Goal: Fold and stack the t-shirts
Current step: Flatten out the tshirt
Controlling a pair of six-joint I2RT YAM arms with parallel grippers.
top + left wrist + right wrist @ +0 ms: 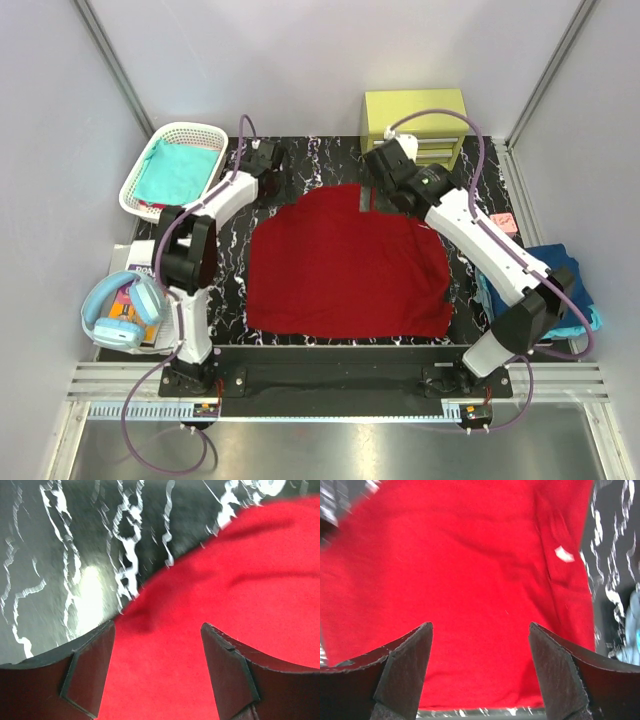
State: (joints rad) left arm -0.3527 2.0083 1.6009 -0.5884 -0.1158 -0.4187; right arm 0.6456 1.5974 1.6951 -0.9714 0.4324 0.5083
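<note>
While over tee (350, 260), L+R grippers (157, 627) (480, 626) wide, empty

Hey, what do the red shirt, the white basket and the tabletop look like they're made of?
Red shirt: soft matte cloth, lying limp with creases. White basket: probably moulded plastic, with lattice walls. Tabletop: black marble-look surface with white veins and glossy glare; possibly printed.

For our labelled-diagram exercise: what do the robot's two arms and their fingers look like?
The left arm and right arm share white link shells and black joint housings. A purple cable runs along each. The fingers are dark, flat, wedge-shaped plates with rough edges.
</note>
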